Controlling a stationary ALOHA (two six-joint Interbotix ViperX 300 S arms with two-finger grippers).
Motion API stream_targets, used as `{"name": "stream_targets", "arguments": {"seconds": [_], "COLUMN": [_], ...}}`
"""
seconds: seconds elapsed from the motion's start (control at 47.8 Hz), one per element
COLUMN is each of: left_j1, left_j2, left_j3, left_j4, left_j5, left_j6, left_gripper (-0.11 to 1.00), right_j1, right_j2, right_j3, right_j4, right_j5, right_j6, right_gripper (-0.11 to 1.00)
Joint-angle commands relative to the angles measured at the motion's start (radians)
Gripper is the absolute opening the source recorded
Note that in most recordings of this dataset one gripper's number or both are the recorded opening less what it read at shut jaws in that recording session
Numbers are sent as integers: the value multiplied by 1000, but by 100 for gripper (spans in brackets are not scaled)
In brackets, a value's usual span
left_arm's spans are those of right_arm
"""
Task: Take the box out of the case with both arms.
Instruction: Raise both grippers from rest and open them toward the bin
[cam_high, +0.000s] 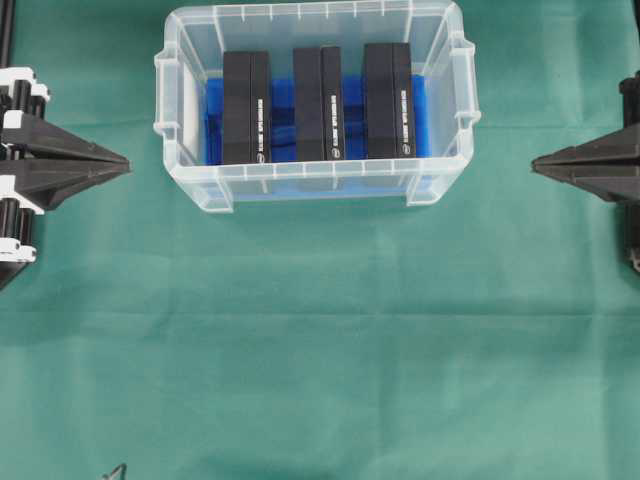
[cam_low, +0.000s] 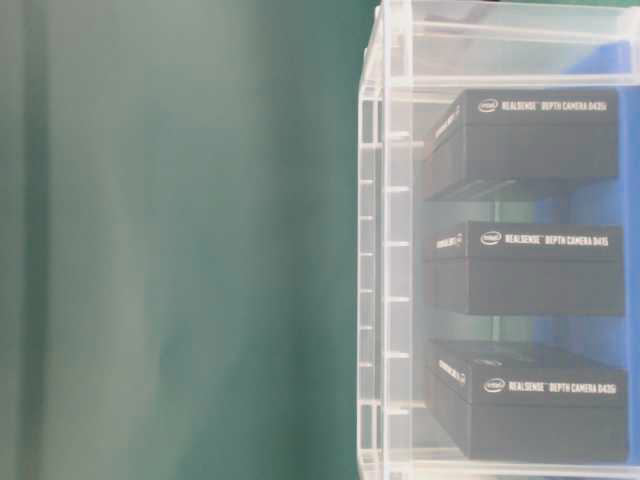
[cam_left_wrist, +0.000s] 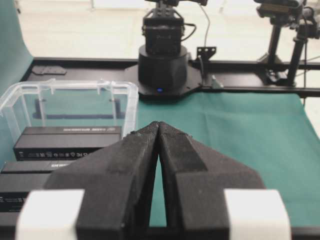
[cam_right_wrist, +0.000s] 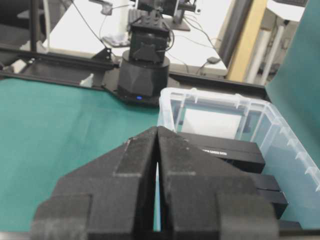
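The clear case (cam_high: 310, 190) stands at the back middle of the green cloth, with a blue lining at its bottom. Three black boxes stand on edge in it side by side: left (cam_high: 247, 107), middle (cam_high: 317, 103), right (cam_high: 387, 100). White lettering shows on the boxes (cam_low: 535, 270) through the case wall (cam_low: 385, 250). My left gripper (cam_high: 125, 163) is shut and empty, left of the case and apart from it. My right gripper (cam_high: 537, 165) is shut and empty to the case's right. The left wrist view shows the shut tips (cam_left_wrist: 158, 125) beside the case (cam_left_wrist: 130, 100); the right wrist view shows its tips (cam_right_wrist: 157, 129) beside the case (cam_right_wrist: 167, 107).
Green cloth (cam_high: 320, 350) covers the table in front of the case. The opposite arm's black base (cam_left_wrist: 162, 60) stands past the cloth edge on a black rail, as does the other base (cam_right_wrist: 145, 65). A small dark thing (cam_high: 118, 470) pokes in at the cloth's front left.
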Motion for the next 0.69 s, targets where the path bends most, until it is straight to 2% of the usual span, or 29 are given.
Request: {"name": "stream_targets", "arguments": {"seconds": [0.0, 0.209, 0.314, 0.439, 0.586, 0.669], "left_j1": [-5, -3, -5, -5, -5, -5], "left_j2": [3, -17, -28, -26, -15, -3], "left_j3": [-31, -57, -101, -206, -373, -468], "left_j4": [21, 21, 20, 20, 21, 21], "left_j5": [21, 63, 106, 253, 468, 575], "left_j6": [-8, -8, -11, -11, -11, -11], "left_gripper": [0, 0, 0, 0, 0, 0], "right_j1": [-2, -2, -2, -8, -28, -34], "right_j2": [14, 26, 25, 28, 57, 84], "right_j3": [-21, -75, -127, -249, -419, -509], "right_j4": [5, 5, 6, 8, 6, 5], "right_j5": [-2, 91, 124, 216, 390, 480], "right_j6": [5, 8, 20, 74, 152, 172], "right_gripper": [0, 0, 0, 0, 0, 0]}}
